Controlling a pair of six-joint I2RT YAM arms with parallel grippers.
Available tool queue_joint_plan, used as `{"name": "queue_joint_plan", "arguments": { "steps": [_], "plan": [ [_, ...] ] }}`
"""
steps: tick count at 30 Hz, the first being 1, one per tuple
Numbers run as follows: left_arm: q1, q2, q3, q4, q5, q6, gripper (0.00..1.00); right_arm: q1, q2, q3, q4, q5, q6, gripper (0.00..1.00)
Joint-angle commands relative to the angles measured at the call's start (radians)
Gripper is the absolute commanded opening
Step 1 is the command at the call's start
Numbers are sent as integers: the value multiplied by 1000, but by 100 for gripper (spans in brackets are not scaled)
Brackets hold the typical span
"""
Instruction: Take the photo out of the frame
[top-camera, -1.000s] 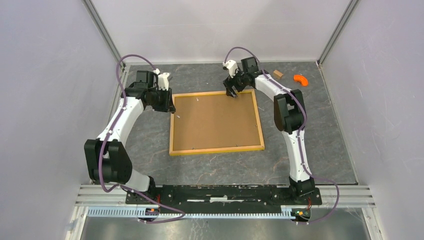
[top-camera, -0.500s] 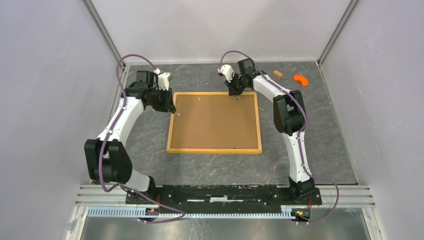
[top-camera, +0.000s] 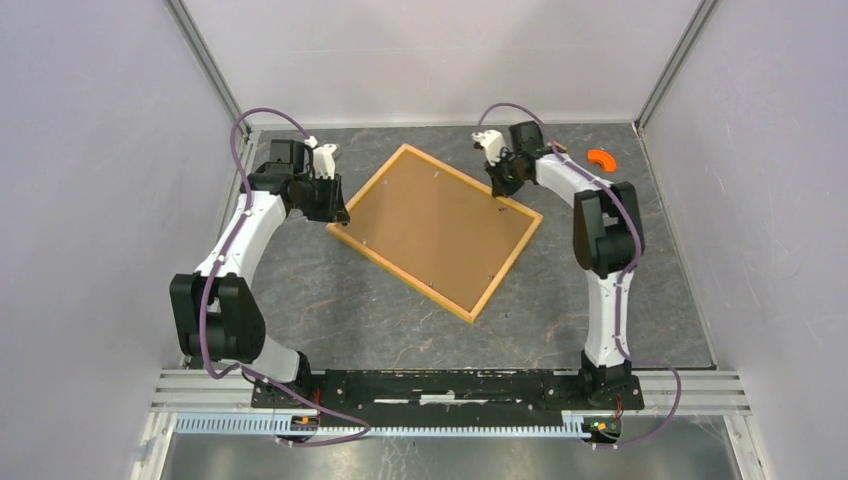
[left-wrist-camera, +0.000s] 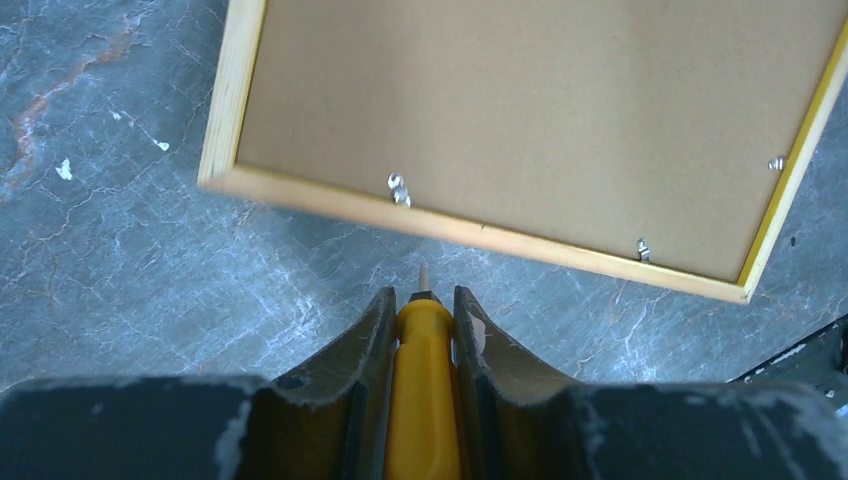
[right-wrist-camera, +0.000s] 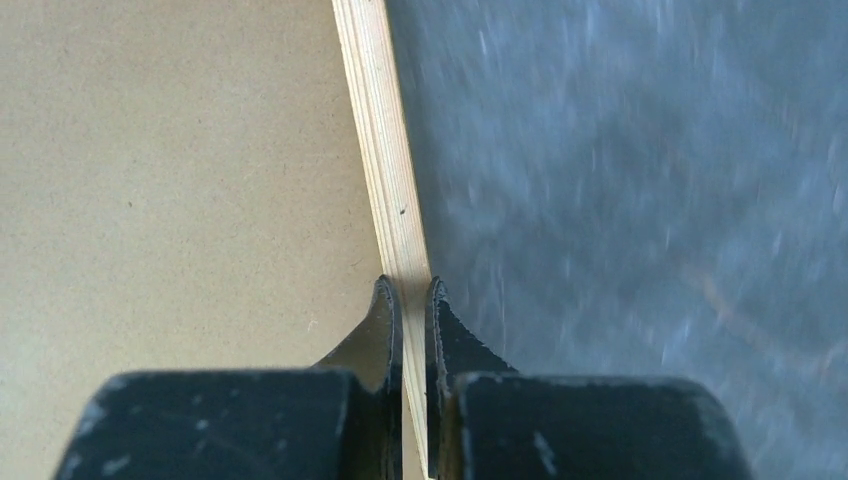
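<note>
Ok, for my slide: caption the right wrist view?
Right fingers shut on the light wood edge of the frame, brown backing facing up.

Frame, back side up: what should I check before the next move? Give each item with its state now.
1. Hold of the right gripper on the frame: ok, closed on the light wood rail.
2. Hold of the left gripper on the yellow-handled tool: ok, handle clamped, tip pointing at the frame and short of it.
3. Brown backing board facing up and uncovered: ok.
4. Whether the metal clips are turned off the board: not yet, still over its edge.
5. Whether the photo is underneath: cannot tell, hidden by the board.
6. Whether the orange piece is clear of the frame: ok, apart at the far right.
</note>
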Motion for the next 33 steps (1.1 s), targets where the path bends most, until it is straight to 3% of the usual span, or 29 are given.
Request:
{"name": "queue_joint_plan", "arguments": {
  "steps": [1, 6, 11, 18, 21, 23, 25, 27, 30, 33],
  "plan": [
    [6, -2, 36, 27, 1, 13, 2, -44, -142, -283, -42, 78, 184, 0],
    [6, -6, 14, 74, -39, -10, 2, -46, -323, -571, 85, 113, 411, 0],
    [4, 4, 26, 90, -29, -25, 2, -46, -433, -700, 137, 117, 610, 0],
    [3, 10, 18, 124, -28, -66, 2, -44, -538, -858, 136, 95, 773, 0],
    [2, 17, 20, 126, -4, -102, 2, -44, -565, -898, 171, 11, 745, 2],
    [2, 10, 28, 117, 34, -103, 2, -42, -565, -841, 139, -40, 626, 25],
    [-3, -5, 37, 111, 106, -104, 2, -43, -577, -754, 106, -74, 482, 57],
    [-11, -23, 41, 109, 197, -120, 2, -37, -623, -714, 131, -155, 329, 77],
    [-34, -43, 45, 123, 301, -180, 2, 30, -706, -682, 227, -209, 201, 92],
    [-57, -60, 42, 172, 381, -256, 2, 125, -705, -615, 254, -282, 148, 96]
  ]
}}
